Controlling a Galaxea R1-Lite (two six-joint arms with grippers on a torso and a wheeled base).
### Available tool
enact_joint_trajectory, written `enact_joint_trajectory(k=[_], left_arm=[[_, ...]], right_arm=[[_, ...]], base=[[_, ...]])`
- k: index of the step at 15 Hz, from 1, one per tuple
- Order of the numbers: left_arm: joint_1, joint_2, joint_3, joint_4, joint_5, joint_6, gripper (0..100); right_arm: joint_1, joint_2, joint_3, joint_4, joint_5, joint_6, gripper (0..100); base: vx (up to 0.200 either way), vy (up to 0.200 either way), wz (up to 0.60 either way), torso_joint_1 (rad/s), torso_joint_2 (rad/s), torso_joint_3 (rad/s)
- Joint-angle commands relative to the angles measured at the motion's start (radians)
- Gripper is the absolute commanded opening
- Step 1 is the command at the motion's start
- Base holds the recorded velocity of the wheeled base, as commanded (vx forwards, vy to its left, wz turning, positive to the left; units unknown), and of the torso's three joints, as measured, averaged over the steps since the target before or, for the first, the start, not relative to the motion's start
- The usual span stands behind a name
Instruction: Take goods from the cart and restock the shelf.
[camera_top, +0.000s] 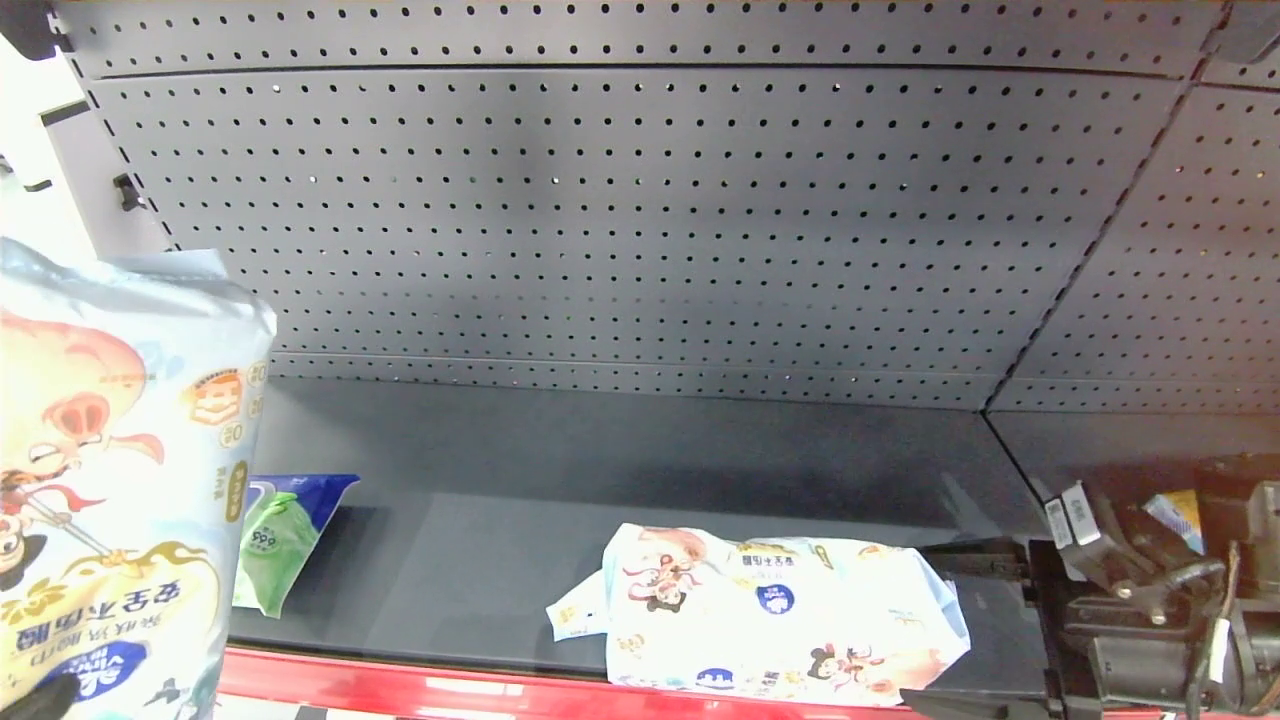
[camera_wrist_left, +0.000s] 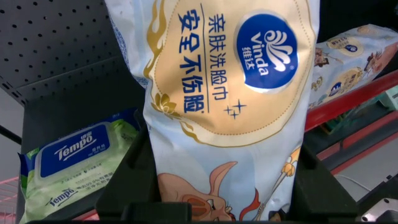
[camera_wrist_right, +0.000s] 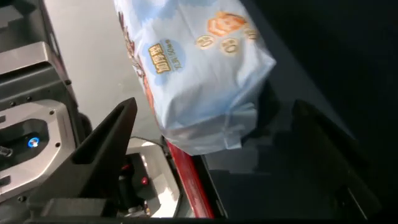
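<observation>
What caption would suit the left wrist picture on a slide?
Left pincer holds a cartoon tissue pack over the shelf, with a green wipes pack lying on it.

the shelf (camera_top: 620, 470) runs across the head view, with its back panel (camera_top: 640, 220) standing upright behind it and its front lip (camera_top: 420, 685) nearest the camera. at the far left, in front of the shelf, the held pack (camera_top: 110, 480) stands upright between the fingers (camera_wrist_left: 134, 171) of the left gripper (camera_wrist_left: 221, 155). just behind it and to its right, the wipes pack (camera_top: 290, 540) sits on the shelf, partly hidden by the held pack. well apart, right of centre, the lying pack (camera_top: 780, 615) rests flat on the shelf by the front lip. the right gripper (camera_wrist_right: 214, 106) is at that pack's right end, one finger to each side.
</observation>
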Motion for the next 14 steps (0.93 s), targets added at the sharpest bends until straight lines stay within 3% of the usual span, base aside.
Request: enact_joint_trajectory(k=[1, 4, 6, 7, 9, 10, 13, 14], left_arm=[[-0.002, 0.052, -0.021, -0.001, 0.0, 0.001, 0], [-0.044, 0.17, -0.07, 0.001, -0.003, 0.02, 0], [-0.071, 0.245, -0.096, 0.001, -0.003, 0.073, 0], [-0.074, 0.308, -0.11, -0.001, -0.003, 0.126, 0], [-0.074, 0.394, -0.142, -0.001, -0.044, 0.201, 0], [-0.074, 0.47, -0.166, -0.001, -0.086, 0.278, 0], [-0.077, 0.63, -0.236, -0.001, -0.093, 0.399, 0], [-0.087, 0.673, -0.265, -0.001, -0.093, 0.421, 0]], right_arm=[[-0.073, -0.105, 0.025, 0.001, 0.005, 0.002, 100], [-0.152, -0.401, 0.16, 0.004, -0.001, 0.069, 100], [-0.232, -0.619, 0.224, 0.007, -0.04, 0.158, 100], [-0.287, -0.783, 0.249, 0.012, -0.078, 0.284, 100], [-0.344, -0.952, 0.264, 0.019, -0.155, 0.453, 100], [-0.396, -1.062, 0.266, 0.072, -0.215, 0.52, 100], [-0.462, -1.306, 0.247, 0.374, -0.299, 0.565, 100], [-0.476, -1.341, 0.239, 0.435, -0.325, 0.562, 100]], base=[[0.0, 0.0, 0.0, 0.0, 0.0, 0.0], [0.0, 0.0, 0.0, 0.0, 0.0, 0.0], [0.0, 0.0, 0.0, 0.0, 0.0, 0.0], [0.0, 0.0, 0.0, 0.0, 0.0, 0.0], [0.0, 0.0, 0.0, 0.0, 0.0, 0.0], [0.0, 0.0, 0.0, 0.0, 0.0, 0.0], [0.0, 0.0, 0.0, 0.0, 0.0, 0.0], [0.0, 0.0, 0.0, 0.0, 0.0, 0.0]])
